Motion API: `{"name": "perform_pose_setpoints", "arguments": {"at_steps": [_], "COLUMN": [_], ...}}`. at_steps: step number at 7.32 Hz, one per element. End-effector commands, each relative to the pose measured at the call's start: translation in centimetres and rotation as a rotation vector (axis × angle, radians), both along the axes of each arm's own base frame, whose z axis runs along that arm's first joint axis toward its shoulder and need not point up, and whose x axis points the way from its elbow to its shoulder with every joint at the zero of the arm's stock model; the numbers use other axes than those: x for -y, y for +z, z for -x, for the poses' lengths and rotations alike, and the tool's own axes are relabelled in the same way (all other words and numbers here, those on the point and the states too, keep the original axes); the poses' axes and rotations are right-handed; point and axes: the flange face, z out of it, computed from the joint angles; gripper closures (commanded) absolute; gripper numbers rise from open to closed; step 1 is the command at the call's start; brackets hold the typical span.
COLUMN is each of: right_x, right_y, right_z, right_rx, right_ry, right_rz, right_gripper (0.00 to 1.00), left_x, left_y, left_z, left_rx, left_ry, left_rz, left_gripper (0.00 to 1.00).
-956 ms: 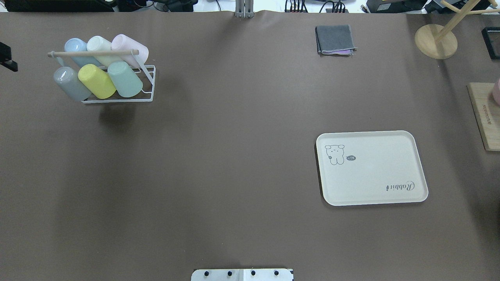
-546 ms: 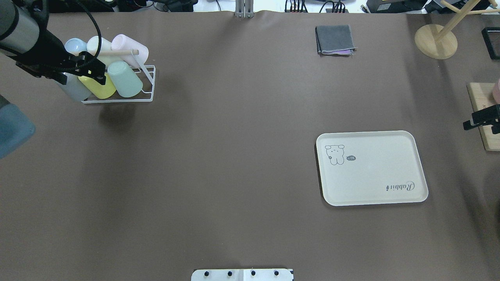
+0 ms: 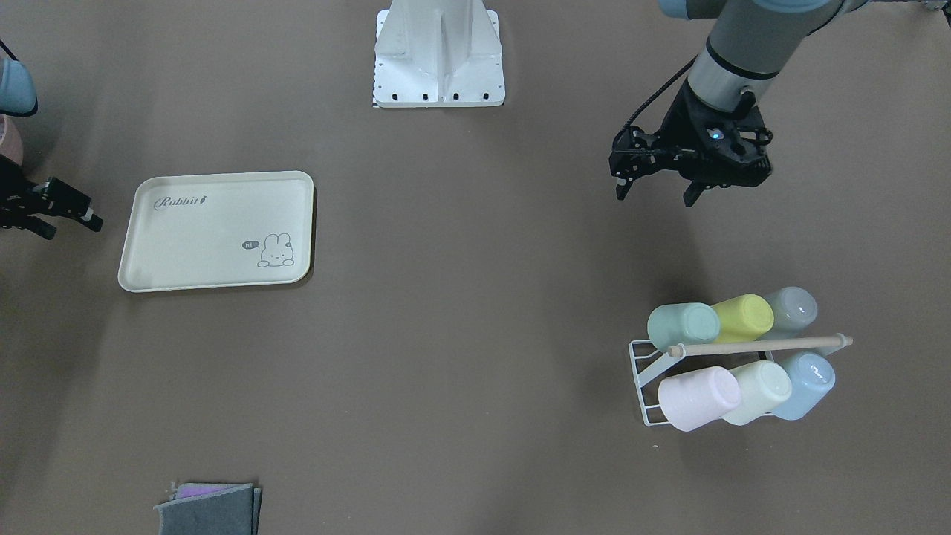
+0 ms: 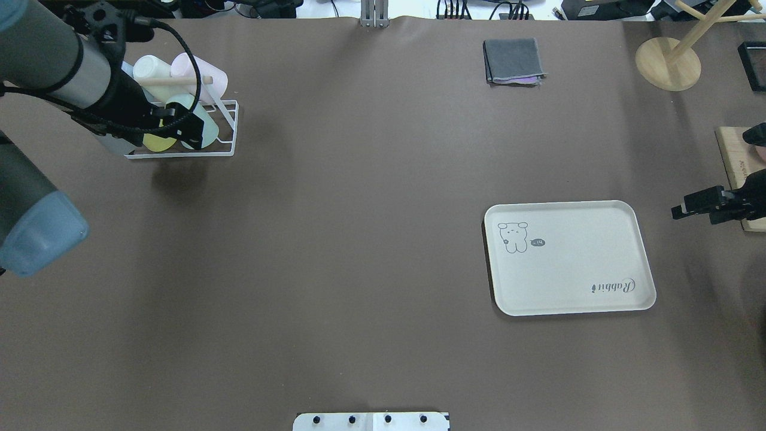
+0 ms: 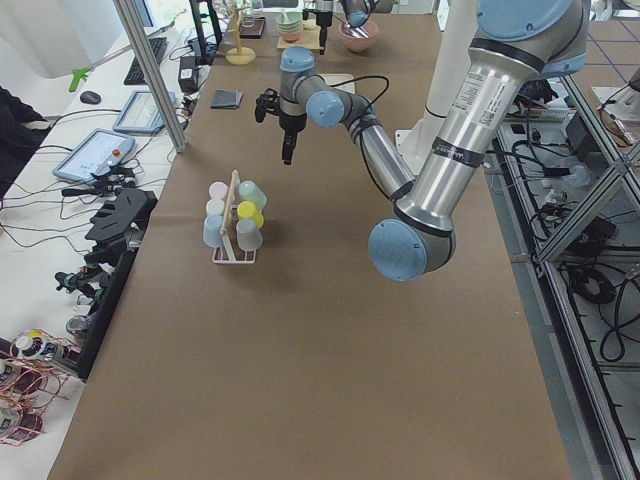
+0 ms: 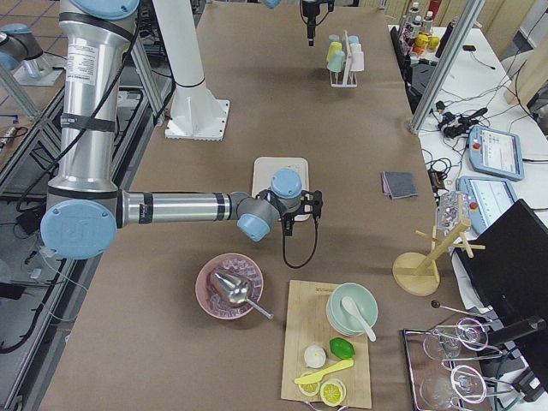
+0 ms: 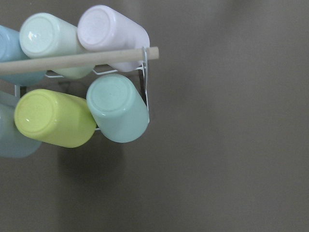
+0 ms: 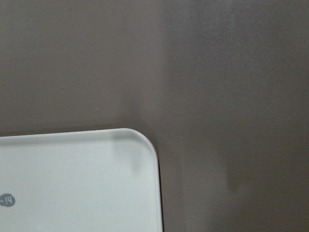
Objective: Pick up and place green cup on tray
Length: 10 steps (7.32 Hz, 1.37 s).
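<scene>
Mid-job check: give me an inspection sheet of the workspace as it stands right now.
Surface: brown table cover, smooth, no spills seen.
Job's things: green cup tilted base-up on the cup rack, at the end of the row nearer the robot; tray holds nothing.
Clutter: five other cups on the rack; folded grey cloth; pink bowl and cutting board past the tray.
Grippers: left gripper open, above the rack, holding nothing; right gripper open, beside the tray.
Cables: black cable loops off the left wrist above the rack.
Surroundings: operator desk with a tablet and wiring.
</scene>
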Motion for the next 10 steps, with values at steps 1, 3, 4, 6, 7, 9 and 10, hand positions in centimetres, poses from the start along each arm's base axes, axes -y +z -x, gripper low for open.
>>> {"name": "perform_pose_setpoints", "arguments": {"at_steps": [1, 3, 4, 6, 7, 9, 10], "right_x": [-1.2, -1.7, -1.7, -1.5, -1.3, -1.3, -1.3], "right_y": [0.8, 1.3, 1.3, 1.5, 1.5, 1.5, 1.6], "right_z": [3.1, 4.2, 4.3, 5.1, 5.2, 5.3, 5.3], "right_rx": [0.001, -0.014, -0.016, -0.020, -0.019, -0.018, -0.019], "right_ry": [-0.007, -0.022, -0.026, -0.035, -0.035, -0.037, -0.037], "right_rz": [-0.010, -0.014, -0.021, -0.018, -0.021, -0.022, -0.021], "right_gripper": [0.05, 0.13, 0.24, 0.28, 0.28, 0.41, 0.49], "left_x": [-0.3, -1.7, -3.7, -5.2, -4.8, -6.9, -6.9], "left_y": [-1.0, -1.7, -1.4, -0.5, 0.2, 1.7, 3.0], "left_z": [-1.0, -4.0, -7.3, -10.1, -9.6, -12.3, -13.0], "left_rx": [0.021, 0.204, 0.304, 0.583, 0.739, 1.072, 1.226], "left_ry": [0.181, 0.423, 0.494, 0.696, 0.789, 0.932, 1.039], "left_rz": [-0.246, -0.681, -0.807, -1.111, -1.231, -1.379, -1.418], "left_gripper": [0.01, 0.01, 0.01, 0.01, 0.01, 0.01, 0.01]}}
